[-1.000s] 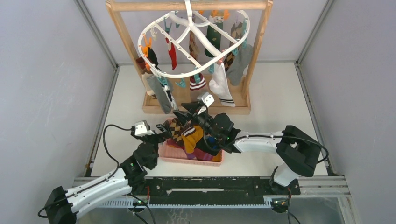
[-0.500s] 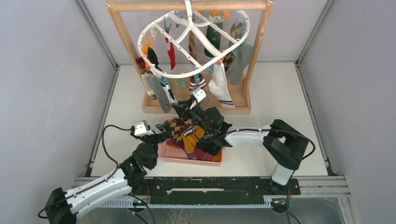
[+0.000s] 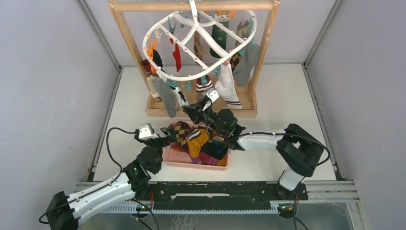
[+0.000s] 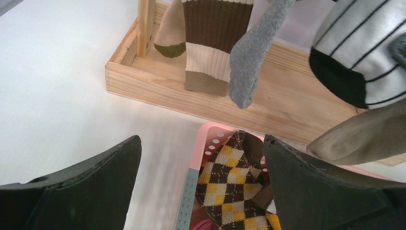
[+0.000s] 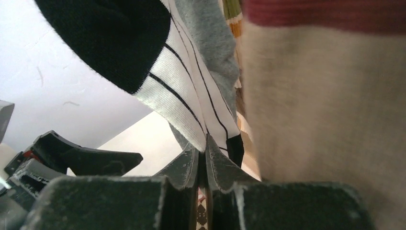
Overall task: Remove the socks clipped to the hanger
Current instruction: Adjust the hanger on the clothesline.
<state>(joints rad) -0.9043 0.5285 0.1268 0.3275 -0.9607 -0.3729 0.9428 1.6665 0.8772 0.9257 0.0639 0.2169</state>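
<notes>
in the pinched-shut right hand (image 5: 205,154), the tip of a white black-striped sock (image 5: 178,91)

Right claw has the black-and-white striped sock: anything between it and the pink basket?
Nothing visible. The right claw is shut on the striped sock at its edge, with the pink basket near-side of it. The left claw hovers open over the basket's left end, probably clear.
</notes>
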